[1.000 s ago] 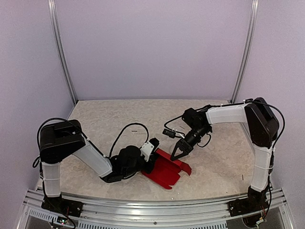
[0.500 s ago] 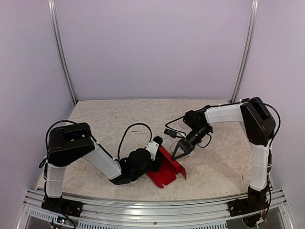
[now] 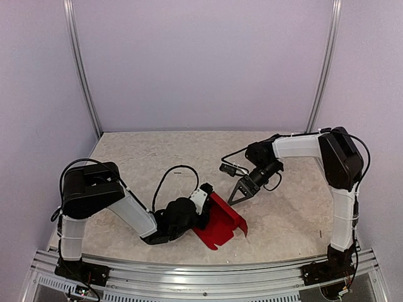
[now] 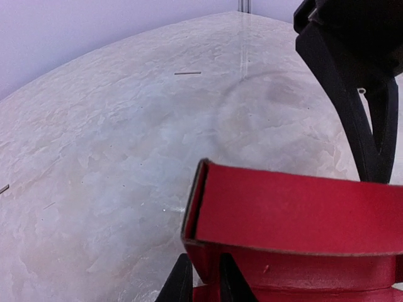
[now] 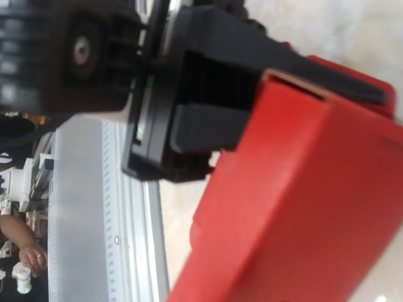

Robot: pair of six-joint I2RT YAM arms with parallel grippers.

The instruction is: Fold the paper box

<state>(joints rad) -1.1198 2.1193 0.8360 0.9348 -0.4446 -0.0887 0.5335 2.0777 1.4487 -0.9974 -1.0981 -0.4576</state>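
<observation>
left gripper [image 3: 203,202]: pinched on paper box [image 3: 220,223], left edge | right gripper [image 3: 237,200]: spread apart (hanging just past box's far side)

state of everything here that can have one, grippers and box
paper box, partly folded into an open tray, side walls raised, not closed up
left gripper, nearly closed, pinching a wall of the paper box at its left side
right gripper, open, holding nothing, tips just by the box's far edge; contact cannot be told
</observation>
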